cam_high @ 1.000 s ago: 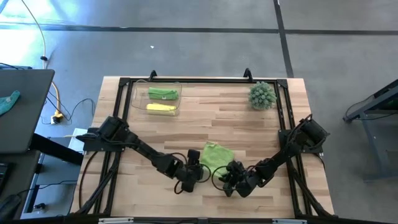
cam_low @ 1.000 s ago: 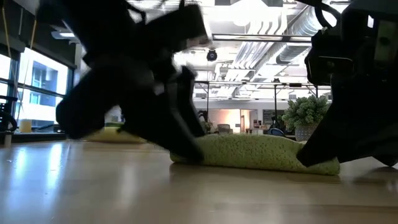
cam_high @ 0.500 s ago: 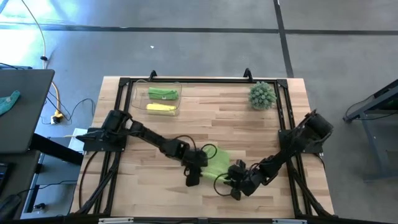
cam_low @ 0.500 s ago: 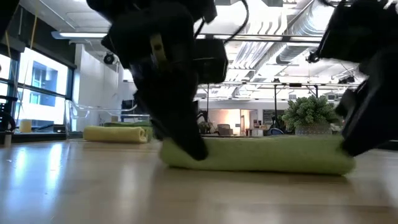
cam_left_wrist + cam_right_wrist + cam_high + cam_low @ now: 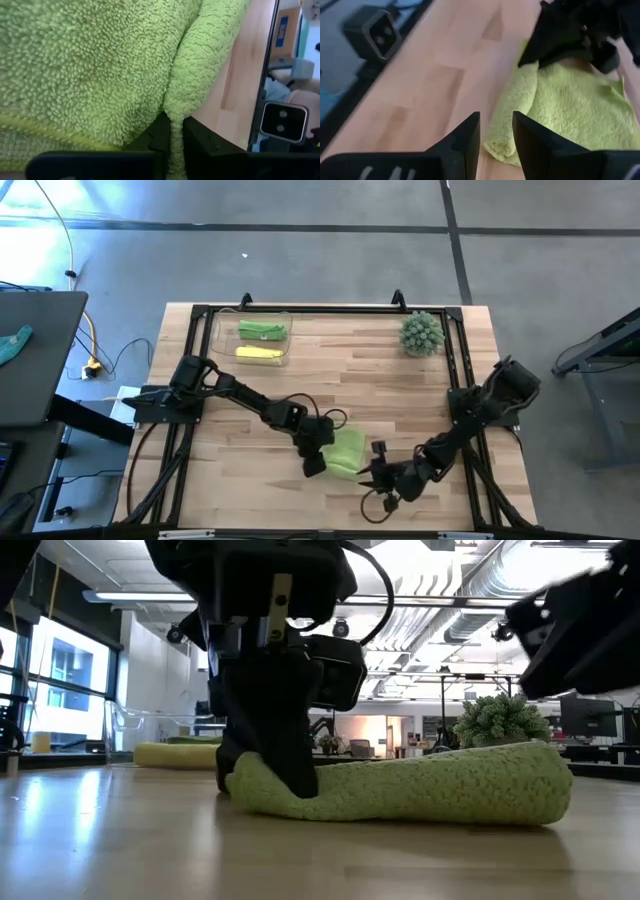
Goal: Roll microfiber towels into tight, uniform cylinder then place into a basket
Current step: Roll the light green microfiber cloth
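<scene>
Because the green towel [image 5: 346, 452] is soft, light and floppy, it is lying folded on the surface [image 5: 380, 380]. The left hand [image 5: 172, 142] is pinching one folded edge. The right hand [image 5: 496, 131] is waiting just off the other end, fingers a little apart and holding nothing. Grabbing both ends should keep the roll tight.
</scene>
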Motion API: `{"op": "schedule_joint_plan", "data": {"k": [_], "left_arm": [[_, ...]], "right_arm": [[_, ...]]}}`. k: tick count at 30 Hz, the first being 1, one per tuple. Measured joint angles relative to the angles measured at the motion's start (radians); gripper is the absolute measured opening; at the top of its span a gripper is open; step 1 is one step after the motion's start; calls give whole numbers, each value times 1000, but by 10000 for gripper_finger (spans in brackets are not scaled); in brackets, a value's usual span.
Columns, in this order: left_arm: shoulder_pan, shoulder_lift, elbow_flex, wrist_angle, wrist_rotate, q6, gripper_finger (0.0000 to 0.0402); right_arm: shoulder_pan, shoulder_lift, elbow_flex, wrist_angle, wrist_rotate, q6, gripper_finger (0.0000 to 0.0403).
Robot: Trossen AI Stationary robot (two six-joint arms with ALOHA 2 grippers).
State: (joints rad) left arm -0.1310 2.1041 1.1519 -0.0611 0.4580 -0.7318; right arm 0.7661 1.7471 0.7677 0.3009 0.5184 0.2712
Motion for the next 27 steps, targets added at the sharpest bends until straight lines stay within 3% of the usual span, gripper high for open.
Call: {"op": "schedule_joint_plan", "data": {"k": [8,13,19,27], "left_arm": [[0,0,-1,38,-26,-49,30],[0,0,-1,41,-28,-55,30],[0,0,-2,50,-32,-59,30],[0,-3,-4,54,-41,-39,30]], "right_arm": [[-15,50,0,1,2,35,111],[-20,50,2,26,3,35,136],[-42,50,2,-39,-12,59,162],[-85,49,3,-139,-57,158,163]]}}
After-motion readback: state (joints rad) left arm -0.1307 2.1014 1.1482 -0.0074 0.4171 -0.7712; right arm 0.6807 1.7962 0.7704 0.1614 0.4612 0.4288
